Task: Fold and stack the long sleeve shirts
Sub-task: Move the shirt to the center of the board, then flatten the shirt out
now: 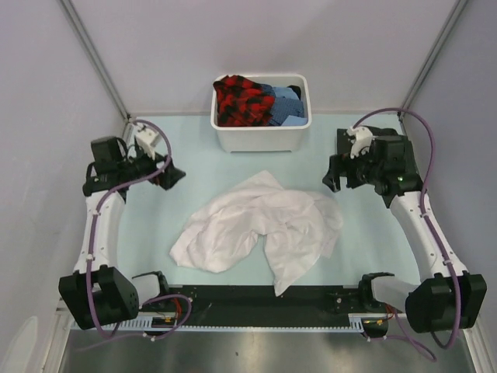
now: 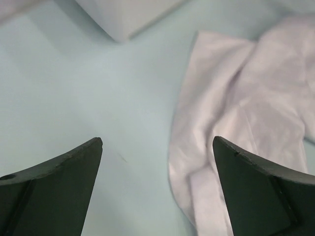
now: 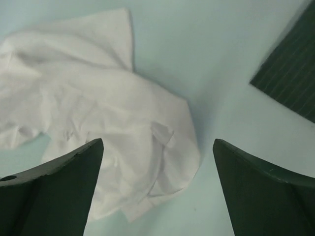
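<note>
Top view, white shirt (image 1: 256, 229): a crumpled heap at mid-table (image 1: 151, 233), in front of the tub (image 1: 256, 141) and not yet folded.
Top view, long axis: roughly left to right, sagging toward the near side just right of its middle.
Top view, left gripper (image 1: 175, 176): sits behind and to the left of the heap, with bare table between them.
Top view, right gripper (image 1: 331, 180): just behind the heap's far-right corner and, by my reading, the nearer of the two.
Left wrist view, claw: spread wide and holding nothing.
Left wrist view, cloth: the white shirt (image 2: 246, 98) lies ahead and toward the right finger, its edge running away from the camera. Bare table lies ahead between the fingers.
Right wrist view, claw: equally wide and empty.
Right wrist view, cloth: the white shirt (image 3: 103, 103) lies ahead and toward the left finger, a loose corner reaching toward the gap.
Right wrist view, dark striped patch (image 3: 290, 73): in the upper right, well apart from the heap. I cannot tell what it is.
</note>
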Robot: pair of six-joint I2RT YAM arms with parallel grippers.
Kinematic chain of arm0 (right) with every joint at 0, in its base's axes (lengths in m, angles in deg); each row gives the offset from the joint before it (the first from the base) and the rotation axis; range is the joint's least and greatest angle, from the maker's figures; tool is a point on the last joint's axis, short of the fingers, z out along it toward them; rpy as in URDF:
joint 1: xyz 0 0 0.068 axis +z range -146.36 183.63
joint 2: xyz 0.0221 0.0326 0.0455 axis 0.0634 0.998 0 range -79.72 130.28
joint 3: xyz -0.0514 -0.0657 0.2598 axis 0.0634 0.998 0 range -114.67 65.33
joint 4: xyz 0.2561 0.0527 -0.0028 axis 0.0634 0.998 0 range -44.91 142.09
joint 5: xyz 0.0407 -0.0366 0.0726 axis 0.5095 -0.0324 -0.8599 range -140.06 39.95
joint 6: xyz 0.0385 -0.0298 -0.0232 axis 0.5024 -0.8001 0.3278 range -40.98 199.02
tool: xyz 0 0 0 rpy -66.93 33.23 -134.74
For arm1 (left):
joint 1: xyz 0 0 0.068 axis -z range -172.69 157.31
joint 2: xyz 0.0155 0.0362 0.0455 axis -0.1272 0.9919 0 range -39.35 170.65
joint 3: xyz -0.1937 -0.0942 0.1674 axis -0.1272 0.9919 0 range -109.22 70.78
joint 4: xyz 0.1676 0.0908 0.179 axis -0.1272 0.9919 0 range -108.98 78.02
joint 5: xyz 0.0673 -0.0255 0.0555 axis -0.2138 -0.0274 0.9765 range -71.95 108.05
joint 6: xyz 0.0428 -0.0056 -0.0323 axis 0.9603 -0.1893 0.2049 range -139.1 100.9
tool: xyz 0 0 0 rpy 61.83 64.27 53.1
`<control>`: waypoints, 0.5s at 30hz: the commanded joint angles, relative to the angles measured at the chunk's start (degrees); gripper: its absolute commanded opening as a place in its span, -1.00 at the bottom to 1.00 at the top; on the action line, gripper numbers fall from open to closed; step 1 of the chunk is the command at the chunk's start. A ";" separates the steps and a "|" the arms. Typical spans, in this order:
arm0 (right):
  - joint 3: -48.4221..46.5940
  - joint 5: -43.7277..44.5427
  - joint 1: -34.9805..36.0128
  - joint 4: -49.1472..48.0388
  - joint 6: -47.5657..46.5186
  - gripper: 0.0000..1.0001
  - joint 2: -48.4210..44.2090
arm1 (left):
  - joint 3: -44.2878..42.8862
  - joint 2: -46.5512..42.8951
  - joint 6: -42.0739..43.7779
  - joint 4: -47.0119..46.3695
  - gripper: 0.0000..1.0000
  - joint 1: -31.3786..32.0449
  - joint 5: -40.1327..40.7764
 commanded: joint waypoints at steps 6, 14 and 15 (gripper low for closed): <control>-3.18 -13.04 2.37 15.63 -18.07 0.91 13.92 | 13.36 1.75 20.13 11.17 0.97 16.10 8.25; -6.70 -7.86 5.35 10.54 -19.65 0.89 25.37 | 17.15 6.67 21.19 12.31 0.87 17.70 19.42; -7.14 -7.67 5.62 10.63 -20.70 0.89 26.43 | 17.67 6.94 20.67 12.49 0.87 17.70 20.99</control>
